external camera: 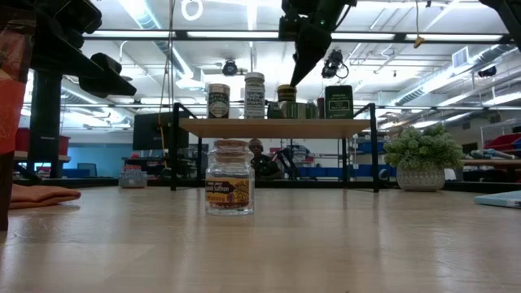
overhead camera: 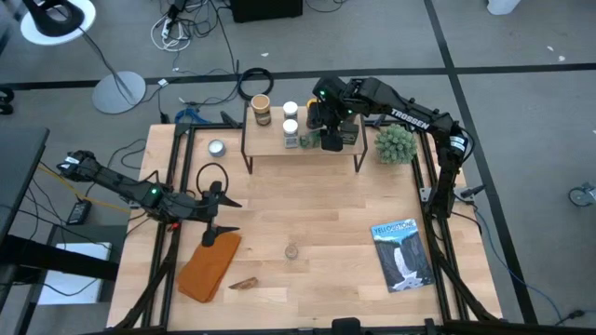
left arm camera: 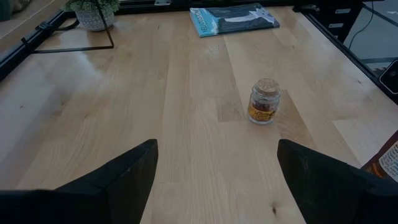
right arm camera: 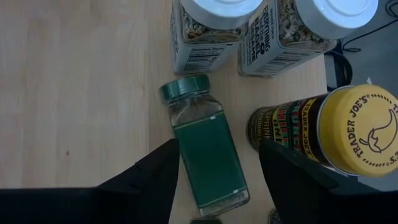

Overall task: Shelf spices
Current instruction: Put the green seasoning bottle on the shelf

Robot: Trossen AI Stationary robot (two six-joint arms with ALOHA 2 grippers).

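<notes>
Your two arms are matte black with chunky joints; the right arm [overhead camera: 410, 116] at upper right carries white lettering, the left arm [overhead camera: 121, 184] at left shows a small green light.

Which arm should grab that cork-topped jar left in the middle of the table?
Left. Its open end effector already faces the jar across bare table, while the right end effector is busy over the shelf.
</notes>
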